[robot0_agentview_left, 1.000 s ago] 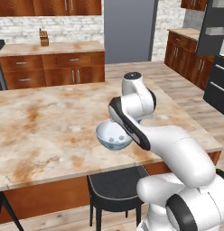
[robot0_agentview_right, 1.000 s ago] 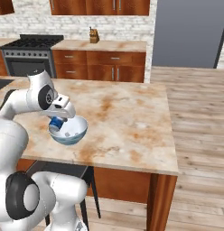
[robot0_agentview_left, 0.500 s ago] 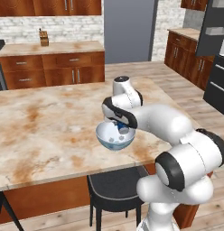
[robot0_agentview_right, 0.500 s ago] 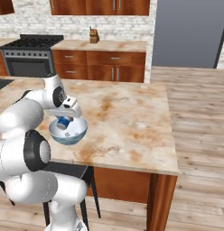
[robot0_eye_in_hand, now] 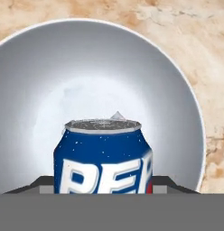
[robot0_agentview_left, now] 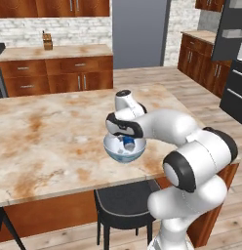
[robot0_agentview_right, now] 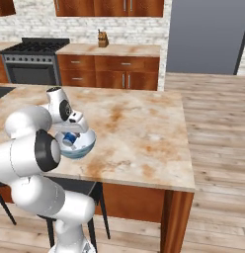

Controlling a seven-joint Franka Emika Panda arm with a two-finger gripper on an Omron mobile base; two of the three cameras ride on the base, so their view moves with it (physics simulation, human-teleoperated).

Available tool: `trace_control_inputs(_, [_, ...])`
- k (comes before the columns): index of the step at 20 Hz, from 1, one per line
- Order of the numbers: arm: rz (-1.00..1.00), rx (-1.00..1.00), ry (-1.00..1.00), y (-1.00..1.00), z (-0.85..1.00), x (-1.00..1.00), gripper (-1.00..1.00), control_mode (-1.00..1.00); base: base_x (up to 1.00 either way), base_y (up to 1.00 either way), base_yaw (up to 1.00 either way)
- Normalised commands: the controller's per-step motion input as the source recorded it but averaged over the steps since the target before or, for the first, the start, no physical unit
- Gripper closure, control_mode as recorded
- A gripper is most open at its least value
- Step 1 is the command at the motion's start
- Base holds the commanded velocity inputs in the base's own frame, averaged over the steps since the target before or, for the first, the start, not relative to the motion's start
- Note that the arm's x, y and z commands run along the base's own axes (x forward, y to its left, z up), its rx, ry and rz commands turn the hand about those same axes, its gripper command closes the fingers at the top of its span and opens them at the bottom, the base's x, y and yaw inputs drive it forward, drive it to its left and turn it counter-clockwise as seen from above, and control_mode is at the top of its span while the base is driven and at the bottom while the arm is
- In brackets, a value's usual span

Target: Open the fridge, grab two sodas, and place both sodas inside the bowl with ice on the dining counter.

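Blue soda can sits between the fingers, which grasp it at its sides; in the hand view the can's silver top faces the camera and white lettering shows on the blue wall. Behind the can lies the pale blue-white bowl, its round rim framing the can above and on the right, whitish ice patch at its bottom; whether the can touches the bowl floor cannot be told. Left base view: gripper hangs down into the bowl, blue can visible through the open top, dark wrist joint just above the rim. Right base view: same bowl with the can inside its mouth, tilted a little, hand bent over it from the left. Bowl stands on the beige marble-patterned table with rust veins, near the table's front edge on the robot's side. A black stool is tucked under that edge, just below the bowl. Far wall: wooden cabinets, knife block on the wall counter, stove to its left, tall grey fridge at the right
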Motion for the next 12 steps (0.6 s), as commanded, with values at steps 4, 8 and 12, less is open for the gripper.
trace_control_inputs(4, [0.0, 0.0, 0.0, 0.0, -0.26, 0.1, 1.0, -1.0, 0.0, 0.0, 0.0])
trace_control_inputs(8, [0.0, 0.0, 0.0, 0.0, -0.24, 0.08, 1.0, -1.0, 0.0, 0.0, 0.0])
trace_control_inputs(12, [0.0, 0.0, 0.0, 0.0, -0.18, 0.07, 1.0, -1.0, 0.0, 0.0, 0.0])
